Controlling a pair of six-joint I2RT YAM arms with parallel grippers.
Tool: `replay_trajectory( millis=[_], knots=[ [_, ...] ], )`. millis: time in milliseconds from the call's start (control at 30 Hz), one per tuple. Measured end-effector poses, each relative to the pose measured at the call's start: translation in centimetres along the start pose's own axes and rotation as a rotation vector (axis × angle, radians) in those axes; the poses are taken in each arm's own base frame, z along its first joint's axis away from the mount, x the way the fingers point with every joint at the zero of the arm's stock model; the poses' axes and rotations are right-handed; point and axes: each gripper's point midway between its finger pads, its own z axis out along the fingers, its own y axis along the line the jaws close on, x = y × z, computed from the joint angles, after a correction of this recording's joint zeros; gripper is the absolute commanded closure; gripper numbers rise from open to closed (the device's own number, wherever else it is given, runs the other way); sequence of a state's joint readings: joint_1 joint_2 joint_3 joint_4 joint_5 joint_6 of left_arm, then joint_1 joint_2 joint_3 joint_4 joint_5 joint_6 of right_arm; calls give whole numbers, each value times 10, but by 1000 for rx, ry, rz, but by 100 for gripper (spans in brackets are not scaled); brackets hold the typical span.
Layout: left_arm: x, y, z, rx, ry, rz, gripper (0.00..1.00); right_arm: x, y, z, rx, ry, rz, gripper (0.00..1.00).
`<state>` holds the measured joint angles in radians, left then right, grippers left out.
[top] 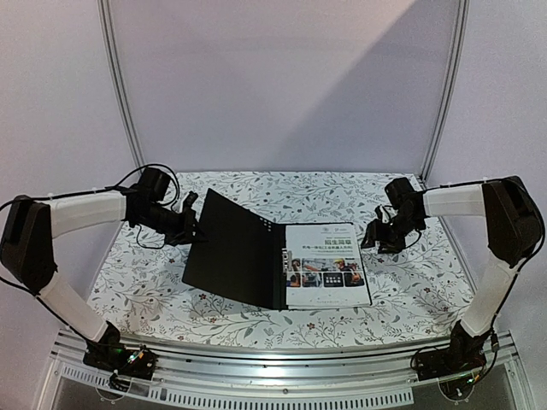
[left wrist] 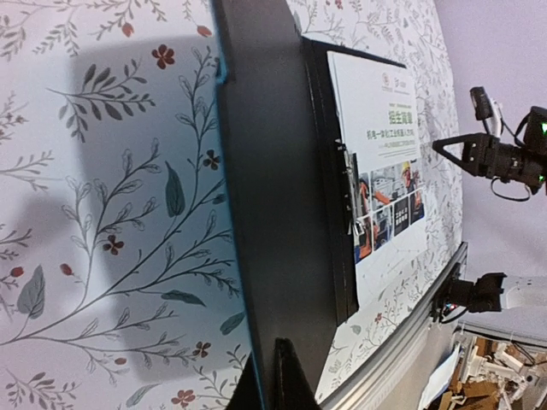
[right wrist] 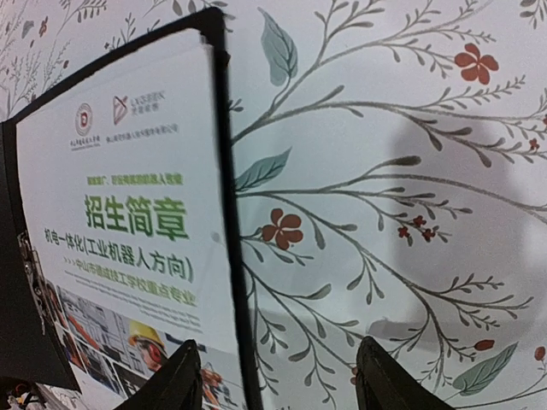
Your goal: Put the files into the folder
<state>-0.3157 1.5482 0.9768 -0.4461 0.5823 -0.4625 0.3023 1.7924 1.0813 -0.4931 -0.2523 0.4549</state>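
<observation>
The folder (top: 235, 252) lies open in the middle of the table, black inside. Its right half is flat, and the files (top: 325, 265) lie on it with a colourful brochure sheet on top. Its left cover stands raised at a slant. My left gripper (top: 190, 229) is shut on that cover's outer edge; in the left wrist view my gripper (left wrist: 272, 384) pinches the black cover (left wrist: 273, 213) with its teal rim. My right gripper (top: 373, 239) is open and empty beside the folder's right edge. In the right wrist view my gripper (right wrist: 282, 380) straddles that edge, next to the brochure (right wrist: 120, 213).
A floral tablecloth (top: 402, 290) covers the table. A metal rail (top: 282, 389) runs along the near edge with both arm bases on it. Two metal poles (top: 120, 85) rise at the back corners. A metal clip (left wrist: 349, 192) sits along the folder's spine.
</observation>
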Motion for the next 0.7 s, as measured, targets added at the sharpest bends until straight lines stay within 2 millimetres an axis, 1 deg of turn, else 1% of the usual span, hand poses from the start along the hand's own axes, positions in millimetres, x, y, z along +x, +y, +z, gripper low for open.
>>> replay_trajectory(
  millis=[67, 100, 133, 233, 300, 367, 467, 500, 567, 600, 633, 667, 700],
  knots=[
    [-1, 3, -7, -11, 0, -7, 90, 3, 2, 1, -15, 10, 0, 38],
    [-1, 3, -9, -12, 1, -6, 83, 4, 3, 2, -23, 14, 0, 38],
    [0, 2, -10, -13, 3, -1, 71, 7, 4, 4, -39, 20, 0, 37],
    [1, 0, -13, -10, 1, 17, 48, 15, 8, 8, -83, 34, -5, 36],
    [-1, -6, -18, 1, -11, 29, 39, 17, 16, 9, -119, 35, -14, 35],
    [-5, -16, -22, 12, -28, 58, 32, 21, 27, 12, -152, 43, -35, 34],
    [-14, -43, -30, 52, -76, 120, 30, 29, 47, 17, -200, 57, -74, 33],
    [-19, -56, -32, 75, -97, 150, 30, 32, 54, 19, -211, 59, -89, 33],
    [-25, -75, -33, 110, -122, 190, 28, 36, 63, 21, -232, 71, -105, 33],
    [-28, -86, -32, 131, -134, 209, 22, 38, 67, 22, -247, 76, -110, 33],
    [-30, -97, -31, 152, -142, 227, 4, 39, 72, 23, -265, 82, -109, 33],
    [-31, -109, -29, 175, -146, 245, 1, 41, 75, 24, -283, 88, -108, 33],
    [-32, -121, -25, 199, -149, 263, 0, 42, 80, 24, -309, 98, -104, 33]
  ],
)
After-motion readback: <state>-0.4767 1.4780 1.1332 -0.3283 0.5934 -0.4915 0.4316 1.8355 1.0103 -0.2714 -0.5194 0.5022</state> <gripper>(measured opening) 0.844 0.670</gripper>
